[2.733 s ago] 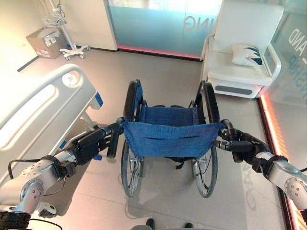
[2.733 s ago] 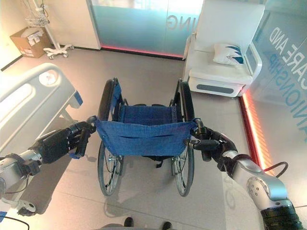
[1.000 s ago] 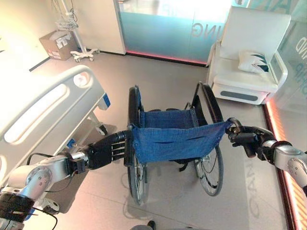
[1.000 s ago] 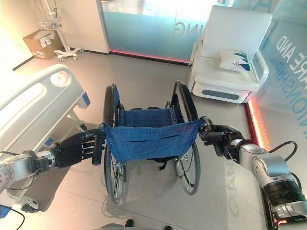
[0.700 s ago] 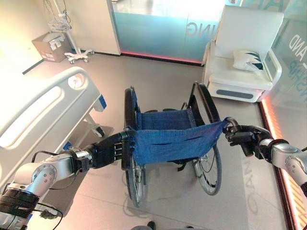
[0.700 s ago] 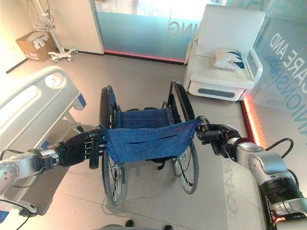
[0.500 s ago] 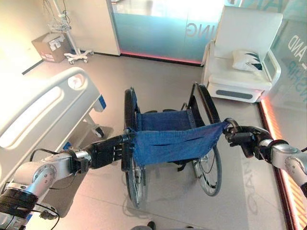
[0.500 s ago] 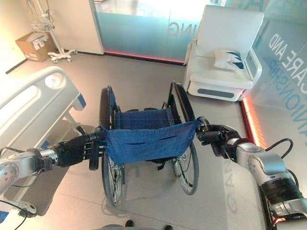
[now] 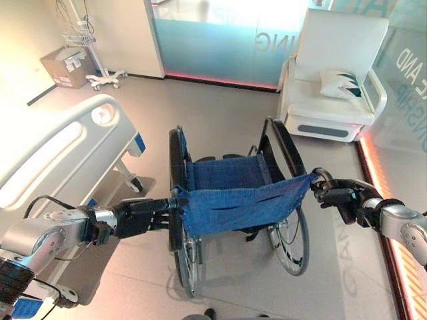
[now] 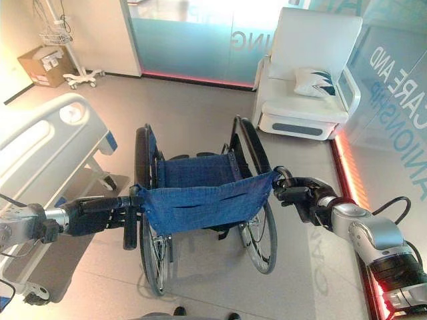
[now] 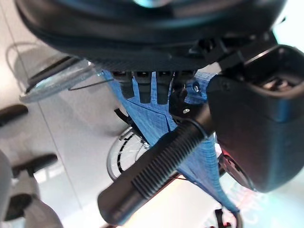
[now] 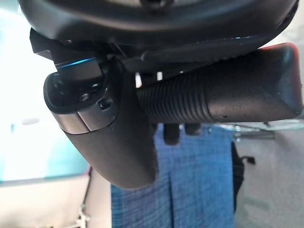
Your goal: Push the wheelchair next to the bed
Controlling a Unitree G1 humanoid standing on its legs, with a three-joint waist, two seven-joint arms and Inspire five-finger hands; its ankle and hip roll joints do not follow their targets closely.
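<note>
at the blue-backed wheelchair point(image 9: 230, 200), the left hand point(image 9: 137, 217) is open beside one ribbed push handle point(image 11: 156, 168); the right hand point(image 9: 337, 197) wraps the other; bed point(image 9: 57, 157) just beside.

Head stereo pair: both eyes look down from behind the wheelchair point(image 9: 233, 200), sharing the bed point(image 9: 60, 153) and armchair point(image 10: 307, 73). Wrist views: each looks from very close along its own hand at a ribbed push handle point(image 11: 156, 166), blue backrest beyond.
</note>
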